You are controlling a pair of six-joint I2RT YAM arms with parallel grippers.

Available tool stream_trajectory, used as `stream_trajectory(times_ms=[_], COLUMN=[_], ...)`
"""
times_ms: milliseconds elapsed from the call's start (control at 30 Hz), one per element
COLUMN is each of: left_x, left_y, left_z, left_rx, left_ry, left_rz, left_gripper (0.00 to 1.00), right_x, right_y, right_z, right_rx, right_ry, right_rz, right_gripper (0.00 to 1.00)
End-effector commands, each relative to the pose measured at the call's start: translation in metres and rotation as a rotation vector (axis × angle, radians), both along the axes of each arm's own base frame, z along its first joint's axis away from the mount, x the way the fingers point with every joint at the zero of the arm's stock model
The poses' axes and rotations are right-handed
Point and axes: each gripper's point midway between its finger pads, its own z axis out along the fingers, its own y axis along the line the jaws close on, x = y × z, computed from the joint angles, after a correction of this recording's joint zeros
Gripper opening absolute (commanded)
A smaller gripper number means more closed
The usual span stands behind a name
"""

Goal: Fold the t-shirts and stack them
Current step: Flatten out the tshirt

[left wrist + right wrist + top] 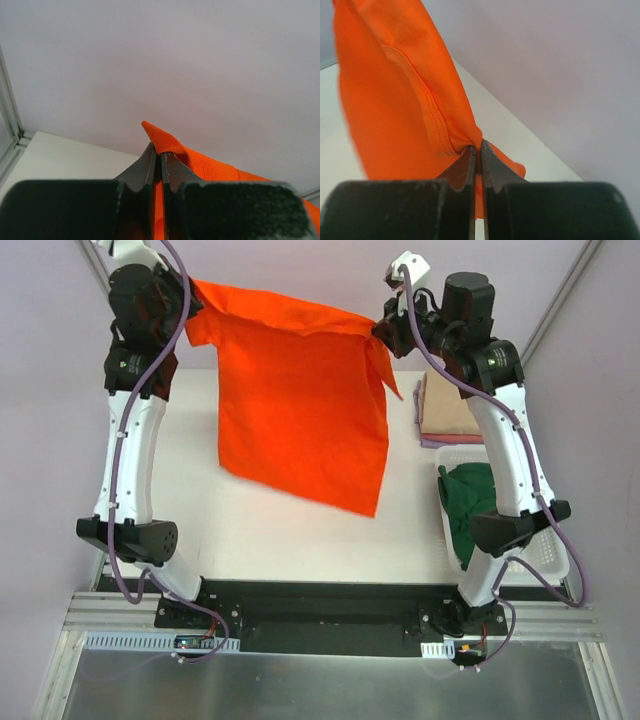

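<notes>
From above, the orange t-shirt [300, 410] hangs spread over the tabletop [280, 530], its top corners pinched in the left hand [190, 295] and right hand [385, 335]. Left wrist: fingers [145, 167] clamped on orange cloth. Right wrist: fingers [462, 170] closed on a stitched orange hem

Spread t-shirt [300, 410] hangs above table [300, 530], left of centre, stretched between two grippers. Left gripper [188, 298] pinches its far-left top corner, right gripper [383, 332] its right top corner. Lower hem dangles on near side; contact with table unclear. Stack of folded t-shirts [447, 405] lies on table at far right, directly behind basket [462, 454]. Basket sits at table's right edge, partly under right arm. Crumpled t-shirt [468, 502] lies in basket's left part.
</notes>
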Motion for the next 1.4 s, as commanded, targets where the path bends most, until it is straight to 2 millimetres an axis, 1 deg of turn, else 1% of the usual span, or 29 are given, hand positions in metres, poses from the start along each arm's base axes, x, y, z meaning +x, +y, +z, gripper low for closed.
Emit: stream_trajectory(times_ms=[0,33,100,133,167,200,233,300,367,400,433,467,500,533,567,600,667,733,767,833,867,1000,1133,1167,1200,1233,1267,1333,1367], left_x=[-0.060,-0.066,-0.062,-0.066,-0.069,-0.073,-0.085,-0.103,-0.129,-0.144,-0.158,-0.171,-0.184,-0.196,-0.207,-0.217,-0.230,-0.233,-0.231,-0.227,-0.224,-0.203,-0.166,-0.156,-0.147,-0.137,-0.127,-0.104,-0.092], left_y=[0.026,0.028,0.034,0.038,0.042,0.046,0.053,0.064,0.071,0.073,0.075,0.075,0.075,0.076,0.078,0.084,0.097,0.098,0.097,0.091,0.086,0.056,0.001,-0.012,-0.030,-0.043,-0.054,-0.075,-0.083], left_z=[0.084,0.081,0.041,0.024,-0.002,-0.028,-0.056,-0.123,-0.202,-0.230,-0.265,-0.293,-0.321,-0.347,-0.361,-0.374,-0.378,-0.362,-0.352,-0.337,-0.333,-0.324,-0.323,-0.327,-0.328,-0.335,-0.342,-0.346,-0.347], left_rx=[0.052,0.052,0.069,0.070,0.071,0.063,0.031,-0.027,-0.101,-0.152,-0.190,-0.221,-0.243,-0.266,-0.298,-0.317,-0.336,-0.348,-0.345,-0.335,-0.323,-0.308,-0.270,-0.253,-0.240,-0.221,-0.203,-0.179,-0.177], left_ry=[-0.206,-0.200,-0.113,-0.079,-0.027,0.021,0.061,0.166,0.280,0.304,0.344,0.377,0.409,0.444,0.447,0.438,0.396,0.347,0.327,0.319,0.335,0.428,0.560,0.599,0.627,0.668,0.705,0.743,0.757], left_rz=[0.069,0.077,0.103,0.121,0.142,0.169,0.210,0.288,0.351,0.379,0.405,0.419,0.432,0.449,0.475,0.521,0.594,0.590,0.572,0.524,0.495,0.329,0.028,-0.040,-0.127,-0.187,-0.221,-0.302,-0.322], left_gripper=[0.00,0.00,0.00,0.00,0.00,0.00,0.00,0.00,0.00,0.00,0.04,0.14,0.27,0.28,0.42,0.62,0.84,0.99,0.99,0.99,0.99,0.99,0.99,0.99,0.99,0.99,0.99,0.99,0.99], right_x=[-0.055,-0.061,-0.076,-0.081,-0.094,-0.101,-0.110,-0.129,-0.150,-0.160,-0.171,-0.181,-0.186,-0.190,-0.196,-0.202,-0.213,-0.217,-0.216,-0.213,-0.205,-0.181,-0.160,-0.156,-0.154,-0.153,-0.150,-0.147,-0.143], right_y=[-0.007,-0.003,0.000,0.001,0.001,0.002,0.008,0.018,0.025,0.029,0.030,0.031,0.033,0.037,0.037,0.040,0.041,0.040,0.040,0.038,0.035,0.026,0.003,-0.003,-0.006,-0.008,-0.010,-0.010,-0.016], right_z=[0.093,0.080,0.055,0.035,0.021,-0.002,-0.025,-0.083,-0.132,-0.152,-0.181,-0.202,-0.223,-0.237,-0.256,-0.268,-0.286,-0.291,-0.288,-0.281,-0.278,-0.277,-0.305,-0.313,-0.321,-0.329,-0.336,-0.348,-0.357], right_rx=[0.076,0.058,0.013,-0.021,-0.051,-0.071,-0.099,-0.197,-0.272,-0.280,-0.289,-0.291,-0.273,-0.238,-0.230,-0.212,-0.191,-0.163,-0.148,-0.123,-0.106,-0.042,-0.022,-0.025,-0.019,-0.014,-0.003,-0.006,-0.033], right_ry=[-0.296,-0.271,-0.226,-0.192,-0.172,-0.123,-0.083,-0.012,0.065,0.112,0.203,0.271,0.337,0.393,0.446,0.481,0.547,0.580,0.585,0.596,0.598,0.666,0.790,0.817,0.847,0.874,0.897,0.933,0.930], right_rz=[0.117,0.158,0.226,0.253,0.281,0.292,0.327,0.391,0.448,0.475,0.492,0.507,0.494,0.471,0.472,0.478,0.489,0.465,0.442,0.382,0.312,0.059,-0.289,-0.354,-0.404,-0.443,-0.482,-0.521,-0.566], right_gripper=[0.00,0.01,0.01,0.02,0.03,0.03,0.04,0.06,0.06,0.07,0.11,0.15,0.16,0.18,0.24,0.37,0.74,0.91,0.99,0.96,0.96,0.96,0.96,0.96,0.96,0.96,0.96,0.96,0.96])
